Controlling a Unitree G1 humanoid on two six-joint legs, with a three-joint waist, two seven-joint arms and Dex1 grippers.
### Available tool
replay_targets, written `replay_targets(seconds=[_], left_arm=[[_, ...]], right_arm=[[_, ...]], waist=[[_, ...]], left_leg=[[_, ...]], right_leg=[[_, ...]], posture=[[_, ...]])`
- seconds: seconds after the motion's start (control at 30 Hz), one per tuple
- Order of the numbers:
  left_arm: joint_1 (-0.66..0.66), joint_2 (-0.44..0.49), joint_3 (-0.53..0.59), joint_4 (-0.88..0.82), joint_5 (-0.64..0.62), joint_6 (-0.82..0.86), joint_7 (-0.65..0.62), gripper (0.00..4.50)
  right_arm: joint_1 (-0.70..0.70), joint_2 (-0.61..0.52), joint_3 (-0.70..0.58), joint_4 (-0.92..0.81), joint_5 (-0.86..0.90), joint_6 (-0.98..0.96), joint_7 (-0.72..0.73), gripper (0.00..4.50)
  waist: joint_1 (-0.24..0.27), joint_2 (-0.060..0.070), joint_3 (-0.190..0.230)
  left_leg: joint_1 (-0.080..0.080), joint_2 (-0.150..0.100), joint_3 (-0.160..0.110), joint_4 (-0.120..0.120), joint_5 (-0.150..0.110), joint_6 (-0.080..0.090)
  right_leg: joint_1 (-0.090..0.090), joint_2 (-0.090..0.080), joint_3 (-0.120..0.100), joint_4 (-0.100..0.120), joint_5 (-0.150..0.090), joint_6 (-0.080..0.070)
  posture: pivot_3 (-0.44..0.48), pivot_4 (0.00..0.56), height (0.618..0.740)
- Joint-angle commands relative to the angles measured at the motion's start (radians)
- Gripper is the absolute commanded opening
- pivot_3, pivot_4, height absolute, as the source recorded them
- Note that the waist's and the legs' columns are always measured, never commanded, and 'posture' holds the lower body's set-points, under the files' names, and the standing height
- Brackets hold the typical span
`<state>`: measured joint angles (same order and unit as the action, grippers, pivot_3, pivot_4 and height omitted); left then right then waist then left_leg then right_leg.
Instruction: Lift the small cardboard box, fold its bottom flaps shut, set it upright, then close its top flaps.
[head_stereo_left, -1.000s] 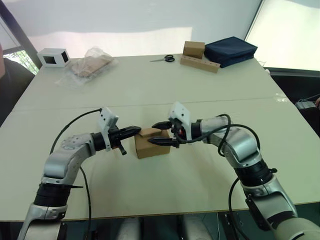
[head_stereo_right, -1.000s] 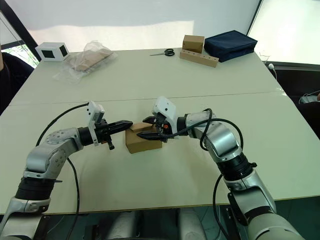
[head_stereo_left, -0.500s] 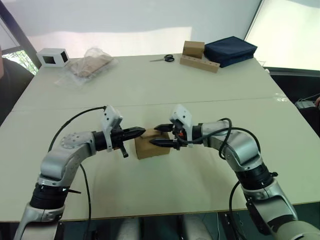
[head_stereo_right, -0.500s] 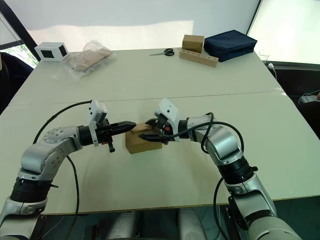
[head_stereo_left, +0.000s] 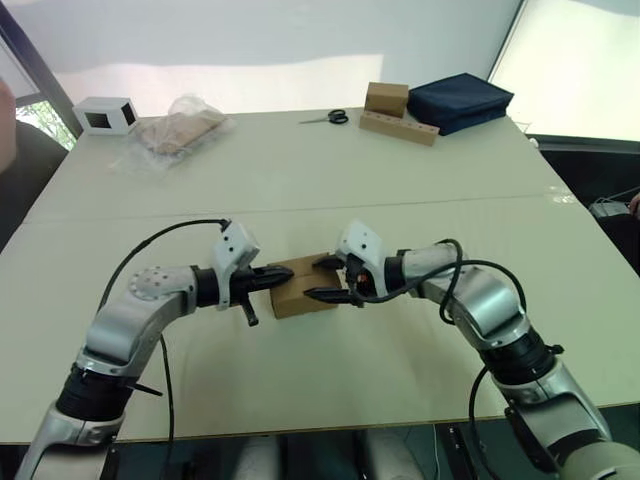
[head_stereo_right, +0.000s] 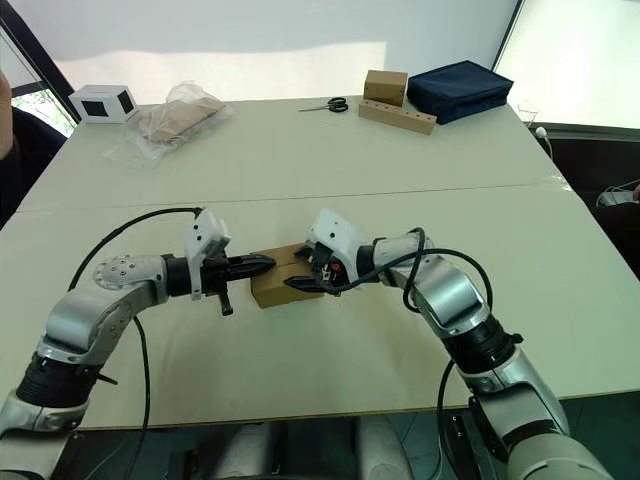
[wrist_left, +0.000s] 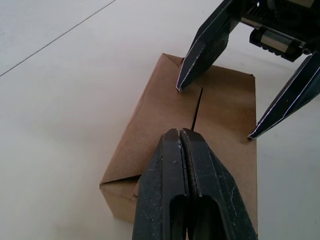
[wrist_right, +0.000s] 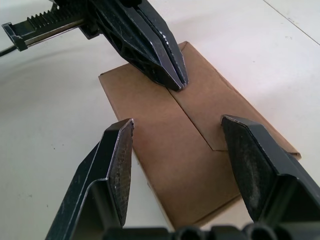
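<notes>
A test lab or workroom: a wide pale desk (head_stereo_left: 400, 160) against white blinds (head_stereo_left: 250, 40), with scissors (head_stereo_left: 327, 118), a bagged item (head_stereo_left: 172, 133) and a navy case (head_stereo_left: 460, 100).

Daylight was bright, came through pale curtain (head_stereo_left: 250, 40) behind table (head_stereo_left: 400, 180). Far table edge glared white. Soft shadows lay under arms. Head views bent at edges. Wrist views: black fingers (wrist_right: 120, 165) up close looked blurry.

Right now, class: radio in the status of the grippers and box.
Left gripper shut, tip on small cardboard box. Right gripper open over top flaps, flat. Nothing obstructing.
</notes>
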<state>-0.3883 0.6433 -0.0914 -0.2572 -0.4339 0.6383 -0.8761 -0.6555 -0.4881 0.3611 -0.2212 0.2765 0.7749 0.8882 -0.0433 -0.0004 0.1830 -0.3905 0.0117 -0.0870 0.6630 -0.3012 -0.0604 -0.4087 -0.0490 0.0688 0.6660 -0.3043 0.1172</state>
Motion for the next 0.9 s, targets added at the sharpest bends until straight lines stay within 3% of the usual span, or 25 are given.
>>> replay_targets(seconds=[0.03,0.6,0.9], left_arm=[[0.013,0.009,-0.018,-0.006,0.018,-0.001,-0.004,0.0],[0.034,0.007,0.004,0.011,0.022,-0.027,0.005,0.0],[0.052,-0.025,0.218,-0.066,-0.129,0.001,0.066,0.0]], right_arm=[[-0.002,-0.002,0.023,-0.001,-0.011,0.022,0.001,2.85],[0.0,-0.014,0.016,0.003,-0.012,0.015,0.005,2.85],[0.034,0.011,-0.172,-0.062,0.135,-0.009,0.016,2.85]], waist=[[0.0,0.0,0.0],[0.0,0.0,0.0],[0.001,0.0,0.0]], left_leg=[[0.0,0.0,0.0,0.0,0.0,0.0],[0.0,0.0,0.0,0.0,0.0,0.001],[0.0,0.0,0.0,0.0,0.0,0.001]], right_leg=[[0.0,0.0,0.0,0.0,0.0,0.0],[0.0,0.0,0.0,0.0,0.0,0.0],[0.0,0.0,0.0,0.0,0.0,0.0]], posture=[[0.0,0.15,0.74],[0.0,0.15,0.74],[0.0,0.15,0.74]])
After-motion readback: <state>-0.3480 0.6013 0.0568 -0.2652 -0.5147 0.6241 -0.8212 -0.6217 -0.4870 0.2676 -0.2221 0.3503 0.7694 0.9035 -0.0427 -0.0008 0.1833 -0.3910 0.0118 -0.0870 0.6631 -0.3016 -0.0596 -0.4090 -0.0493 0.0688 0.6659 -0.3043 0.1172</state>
